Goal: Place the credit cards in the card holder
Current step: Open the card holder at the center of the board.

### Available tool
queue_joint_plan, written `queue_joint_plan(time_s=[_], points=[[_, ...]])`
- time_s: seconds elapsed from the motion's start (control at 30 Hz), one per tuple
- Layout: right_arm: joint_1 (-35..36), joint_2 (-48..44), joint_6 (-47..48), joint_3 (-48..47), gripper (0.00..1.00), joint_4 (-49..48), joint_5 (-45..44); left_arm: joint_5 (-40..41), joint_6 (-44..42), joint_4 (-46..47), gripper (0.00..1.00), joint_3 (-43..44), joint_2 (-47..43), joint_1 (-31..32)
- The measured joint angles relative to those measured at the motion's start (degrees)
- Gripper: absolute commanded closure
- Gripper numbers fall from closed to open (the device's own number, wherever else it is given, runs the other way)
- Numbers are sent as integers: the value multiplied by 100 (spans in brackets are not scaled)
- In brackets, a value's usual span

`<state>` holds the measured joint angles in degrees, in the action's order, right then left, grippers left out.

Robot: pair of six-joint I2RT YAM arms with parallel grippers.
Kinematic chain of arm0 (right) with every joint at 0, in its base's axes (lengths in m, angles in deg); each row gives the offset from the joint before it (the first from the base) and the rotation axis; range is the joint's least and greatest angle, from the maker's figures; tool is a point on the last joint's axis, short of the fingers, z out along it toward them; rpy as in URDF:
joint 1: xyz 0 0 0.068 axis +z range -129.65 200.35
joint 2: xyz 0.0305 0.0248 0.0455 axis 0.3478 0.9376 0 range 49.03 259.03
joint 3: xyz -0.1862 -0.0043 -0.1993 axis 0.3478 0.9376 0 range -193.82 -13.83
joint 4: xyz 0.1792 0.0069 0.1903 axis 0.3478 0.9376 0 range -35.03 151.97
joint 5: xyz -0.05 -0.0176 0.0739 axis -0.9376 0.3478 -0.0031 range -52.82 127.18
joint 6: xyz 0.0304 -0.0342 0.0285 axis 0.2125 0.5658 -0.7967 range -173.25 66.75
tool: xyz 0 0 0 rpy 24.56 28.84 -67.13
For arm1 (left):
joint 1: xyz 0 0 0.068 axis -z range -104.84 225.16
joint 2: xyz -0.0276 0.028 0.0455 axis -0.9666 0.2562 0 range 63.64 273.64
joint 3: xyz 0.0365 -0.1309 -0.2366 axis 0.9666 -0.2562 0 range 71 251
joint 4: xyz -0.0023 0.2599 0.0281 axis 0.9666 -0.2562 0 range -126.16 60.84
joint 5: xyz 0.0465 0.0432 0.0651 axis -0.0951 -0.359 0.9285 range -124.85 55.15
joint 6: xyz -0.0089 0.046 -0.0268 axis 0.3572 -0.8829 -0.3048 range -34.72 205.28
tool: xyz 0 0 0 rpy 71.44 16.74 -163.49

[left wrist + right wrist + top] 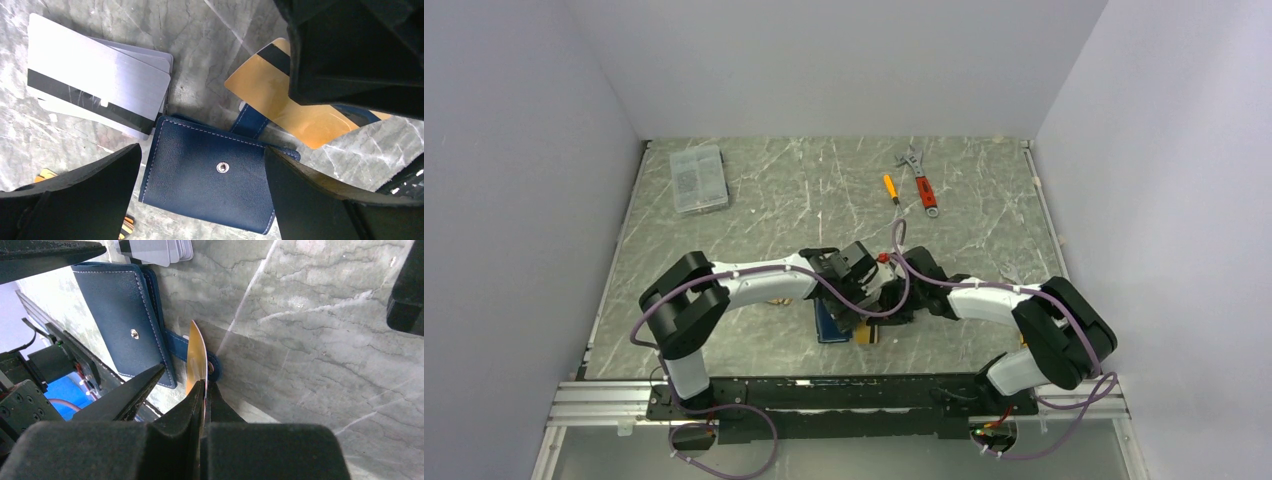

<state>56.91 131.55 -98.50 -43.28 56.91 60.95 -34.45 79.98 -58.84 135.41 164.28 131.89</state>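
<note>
The right gripper pinched an orange card beside the closed card holder. The left gripper, jaws spread wide, straddled the holder, which likely needed opening first.

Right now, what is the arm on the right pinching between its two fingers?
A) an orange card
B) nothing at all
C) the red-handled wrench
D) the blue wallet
A: the right gripper is shut on an orange card, seen edge-on in its wrist view, while the blue wallet lies flat on the table beside it.
</note>
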Motion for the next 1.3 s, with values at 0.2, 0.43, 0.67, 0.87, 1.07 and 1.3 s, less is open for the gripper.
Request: queue_joint_plan(time_s=[0.2,0.43,0.67,0.87,1.07,1.3], points=[[-79,28,-72,232,100,-365,114,621,42,-70,1,208,155,293],[-96,129,-179,354,100,-693,284,1014,20,-177,1,385,197,426],[-125,192,-262,411,100,-855,396,1182,-9,-118,1,385,275,472],[-162,188,-304,485,100,-975,424,1322,-179,-76,4,352,282,501],[-199,184,-378,579,100,-1132,466,1480,-289,105,7,140,219,535],[-225,192,-389,614,100,-1217,490,1491,-612,-17,8,-13,-107,673]])
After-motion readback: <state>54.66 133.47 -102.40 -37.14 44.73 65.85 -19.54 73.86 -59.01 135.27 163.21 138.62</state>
